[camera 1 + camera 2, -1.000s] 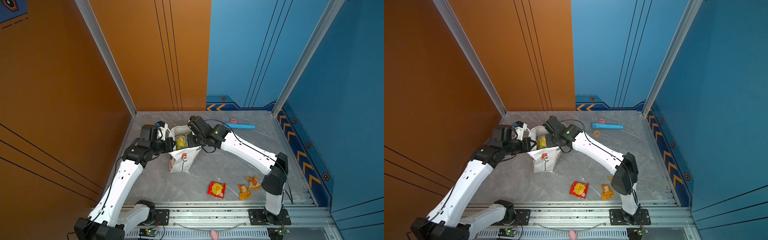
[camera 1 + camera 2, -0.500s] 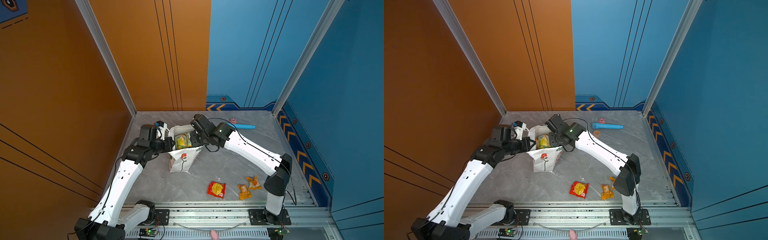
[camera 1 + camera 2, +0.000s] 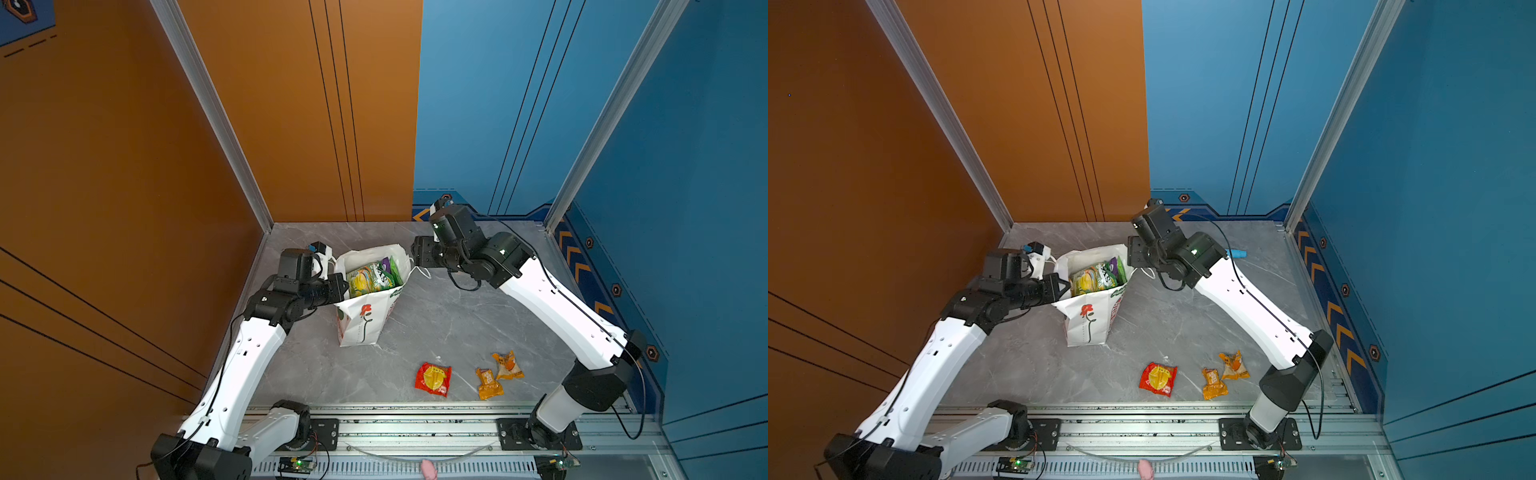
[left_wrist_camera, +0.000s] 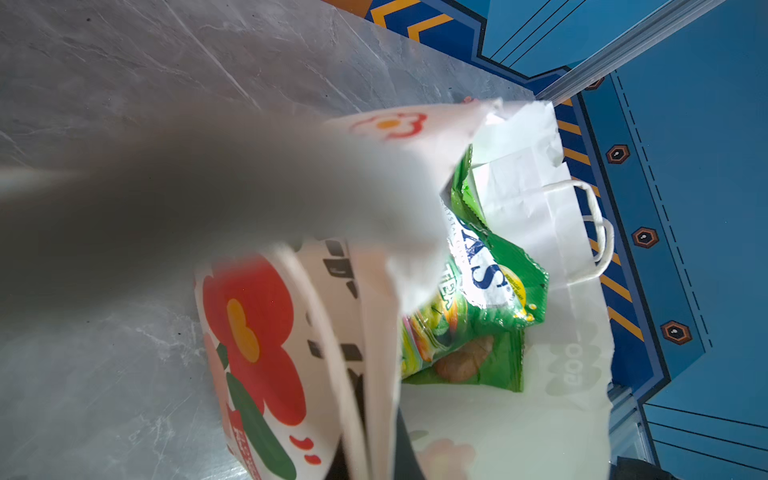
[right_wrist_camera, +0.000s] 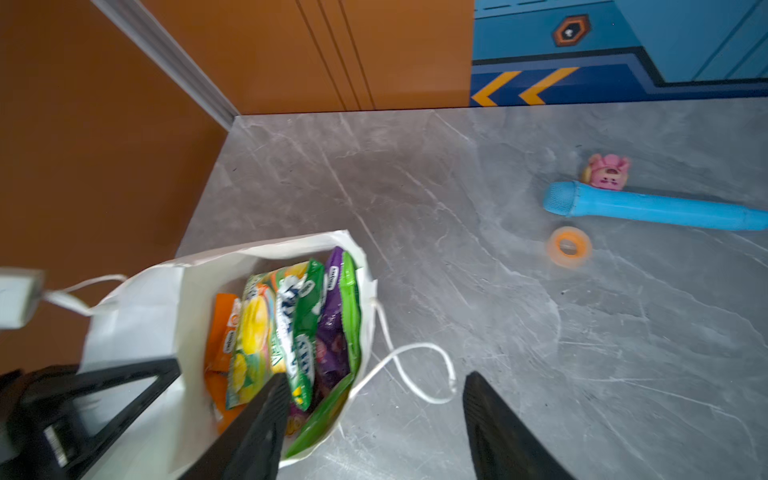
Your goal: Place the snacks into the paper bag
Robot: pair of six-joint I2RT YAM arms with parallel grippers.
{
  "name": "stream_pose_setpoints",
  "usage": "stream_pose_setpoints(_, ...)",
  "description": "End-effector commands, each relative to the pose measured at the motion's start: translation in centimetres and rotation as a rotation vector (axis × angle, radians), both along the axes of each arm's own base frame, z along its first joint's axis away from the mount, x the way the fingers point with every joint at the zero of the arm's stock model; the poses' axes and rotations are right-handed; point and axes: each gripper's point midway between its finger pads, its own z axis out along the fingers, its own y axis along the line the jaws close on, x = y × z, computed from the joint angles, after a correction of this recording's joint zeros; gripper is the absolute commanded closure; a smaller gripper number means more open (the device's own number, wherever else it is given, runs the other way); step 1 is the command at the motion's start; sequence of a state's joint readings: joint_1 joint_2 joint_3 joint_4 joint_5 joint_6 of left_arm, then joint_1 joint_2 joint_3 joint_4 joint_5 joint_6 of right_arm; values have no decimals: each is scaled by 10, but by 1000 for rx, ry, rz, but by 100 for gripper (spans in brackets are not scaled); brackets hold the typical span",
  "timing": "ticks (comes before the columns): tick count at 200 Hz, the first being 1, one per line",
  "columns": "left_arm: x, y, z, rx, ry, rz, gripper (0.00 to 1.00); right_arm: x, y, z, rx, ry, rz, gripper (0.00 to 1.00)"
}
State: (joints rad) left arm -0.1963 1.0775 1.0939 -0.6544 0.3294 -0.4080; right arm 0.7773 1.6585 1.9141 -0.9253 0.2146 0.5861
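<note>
In both top views, orange walls [image 3: 124, 166] are seen on the left and blue walls [image 3: 685, 166] on the right. They are joined by silver posts [image 3: 216, 116]. A grey marbled bench [image 3: 449, 324] is spread below, edged by a dark blue strip [image 3: 581, 266] with yellow arrows. A metal rail [image 3: 415, 422] is fixed along the bottom.

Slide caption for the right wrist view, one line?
Open right claw by the rim of the bag, snacks inside; blue cylinder, pink toy and orange ring lie beyond.
</note>
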Motion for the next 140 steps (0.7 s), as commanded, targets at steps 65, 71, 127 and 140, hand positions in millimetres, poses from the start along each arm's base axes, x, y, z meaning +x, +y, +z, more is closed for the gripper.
stream_pose_setpoints(65, 16, -13, 35, -35, -141, -47, 100, -9, 54, -85, -68, 246, 117, 47)
stream_pose_setpoints(71, 16, -16, 33, -32, -135, -53, 100, -10, 57, -86, -64, 253, 131, 55)
stream_pose_setpoints(127, 19, -35, 9, 41, 30, -55, 100, -24, 65, -13, 4, 84, 222, 99)
stream_pose_setpoints(140, 20, -38, 6, 57, 70, -42, 100, -28, 59, 7, 48, 45, 225, 100)
